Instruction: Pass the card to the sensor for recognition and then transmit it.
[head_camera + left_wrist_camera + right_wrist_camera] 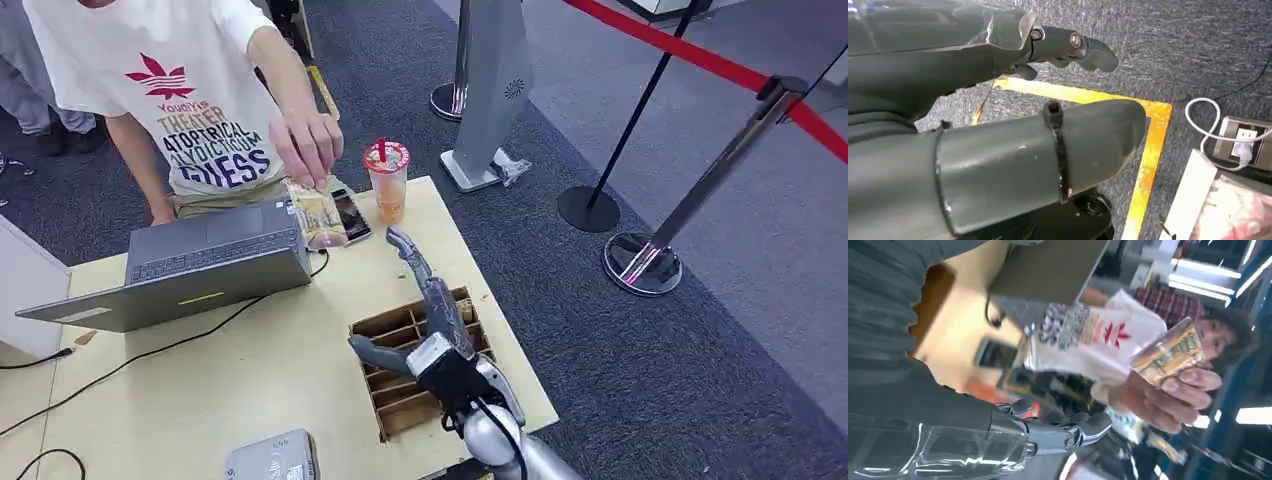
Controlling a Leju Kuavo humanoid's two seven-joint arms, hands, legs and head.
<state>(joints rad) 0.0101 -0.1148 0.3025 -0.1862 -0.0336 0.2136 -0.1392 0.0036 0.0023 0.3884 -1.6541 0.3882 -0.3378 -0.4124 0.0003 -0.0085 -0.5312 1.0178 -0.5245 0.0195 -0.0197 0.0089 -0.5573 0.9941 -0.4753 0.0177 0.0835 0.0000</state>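
Note:
A person's hand point(306, 148) pinches the yellow patterned card point(318, 216) above the table's far edge, just over a dark phone point(352, 215). My right hand point(430, 310) reaches out over the table with its fingers point(402, 246) stretched toward the card, a short way from it and holding nothing. The right wrist view shows the card point(1168, 352) in the person's fingers point(1173, 400), apart from my right hand point(998, 435). My left hand point(948, 65) hangs over the carpet, fingers straight and empty.
An open laptop point(200, 265) stands at the table's back left, its cable running across the table top point(250, 380). An orange drink cup point(386, 180) stands beside the phone. A divided cardboard box point(395, 385) lies under my right arm. A grey device point(272, 458) sits at the near edge.

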